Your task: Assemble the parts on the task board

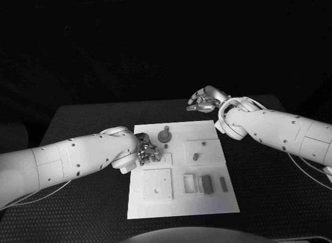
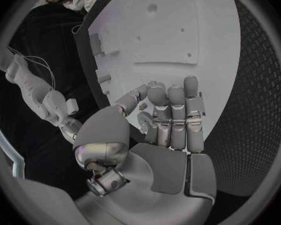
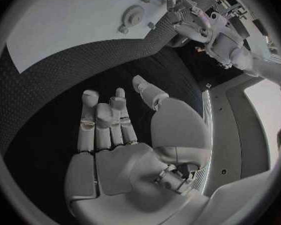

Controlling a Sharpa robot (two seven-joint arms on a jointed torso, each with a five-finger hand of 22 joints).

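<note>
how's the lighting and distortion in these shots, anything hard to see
Head view: dim, background black, the task board stands out bright. Left wrist view: fisheye bends the board's edges; left hand sharp. Right wrist view: right hand over dark table; board curved at the rim.

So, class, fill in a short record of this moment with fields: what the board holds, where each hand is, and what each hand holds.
board: white plate in the middle of the black table
parts: gear near the far edge; small bars near the front right
left hand: over the board's left edge, fingers curled, no part seen in them
right hand: off the board beyond its far right corner, fingers apart, holding nothing
</note>
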